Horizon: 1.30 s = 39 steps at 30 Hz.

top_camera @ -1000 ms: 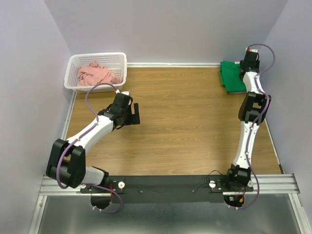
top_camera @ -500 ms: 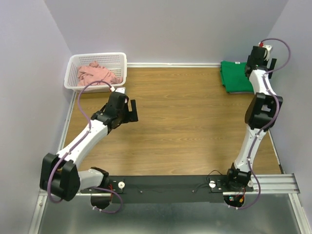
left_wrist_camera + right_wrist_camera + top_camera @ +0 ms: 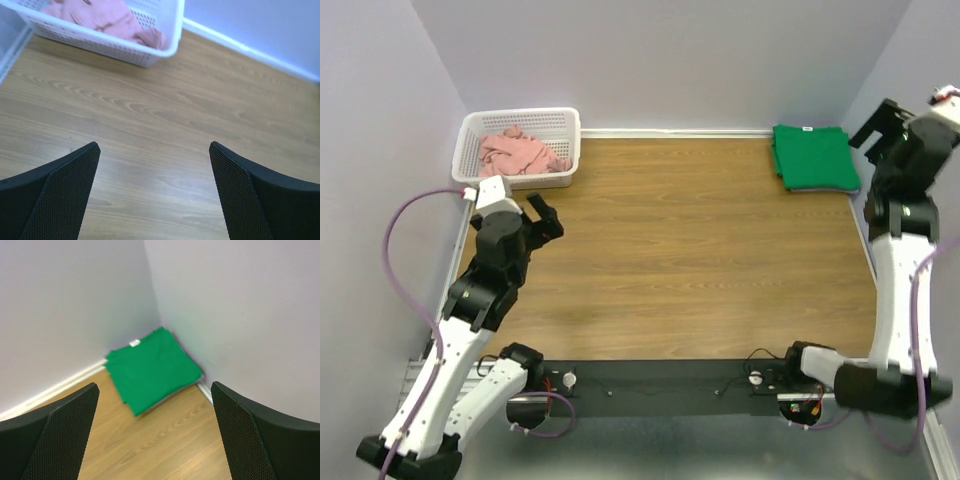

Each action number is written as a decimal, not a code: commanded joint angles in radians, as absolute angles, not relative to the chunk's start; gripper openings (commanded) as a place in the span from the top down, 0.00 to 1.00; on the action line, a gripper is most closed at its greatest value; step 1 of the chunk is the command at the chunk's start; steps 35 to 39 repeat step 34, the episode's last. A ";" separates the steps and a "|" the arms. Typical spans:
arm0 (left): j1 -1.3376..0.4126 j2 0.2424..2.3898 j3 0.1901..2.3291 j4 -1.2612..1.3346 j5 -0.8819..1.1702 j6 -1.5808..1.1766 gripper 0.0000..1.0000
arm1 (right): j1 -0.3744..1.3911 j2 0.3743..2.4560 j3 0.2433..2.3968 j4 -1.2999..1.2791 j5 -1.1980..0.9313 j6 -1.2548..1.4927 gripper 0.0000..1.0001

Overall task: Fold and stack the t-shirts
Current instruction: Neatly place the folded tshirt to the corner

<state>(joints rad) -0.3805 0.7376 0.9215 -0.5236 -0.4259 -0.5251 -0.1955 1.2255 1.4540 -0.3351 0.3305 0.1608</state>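
A folded green t-shirt (image 3: 815, 157) with a small white neck label lies flat in the back right corner of the table. The right wrist view shows the green t-shirt (image 3: 155, 367) with a thin pale edge under its near side. A crumpled pink t-shirt (image 3: 520, 150) lies in the white basket (image 3: 520, 112), and the left wrist view catches the pink t-shirt (image 3: 107, 17) at its top. My left gripper (image 3: 542, 213) hangs open and empty over bare wood, near the basket's front. My right gripper (image 3: 876, 125) is raised by the right wall, open and empty, apart from the green shirt.
The white basket (image 3: 100, 37) stands in the back left corner against the wall. Lavender walls close in the table at the back and on both sides. A white strip (image 3: 50, 390) runs along the foot of the wall. Wooden tabletop (image 3: 690, 250) lies between the arms.
My right gripper has opened, lifted off the green t-shirt and drawn back towards the right wall. My left arm has swung left and risen, staying open.
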 commanded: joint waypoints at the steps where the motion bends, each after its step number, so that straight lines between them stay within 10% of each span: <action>1: -0.376 0.612 0.893 -0.571 -0.594 -0.597 0.02 | -0.195 1.016 1.323 -0.376 0.229 0.229 0.00; 15: -0.374 0.154 0.807 -0.558 -0.718 -0.652 0.01 | -0.037 0.390 0.976 -0.498 0.347 0.170 0.00; 39: -0.376 0.107 0.785 -0.591 -0.641 -0.738 0.01 | 0.038 0.262 0.919 -0.578 0.305 0.273 0.00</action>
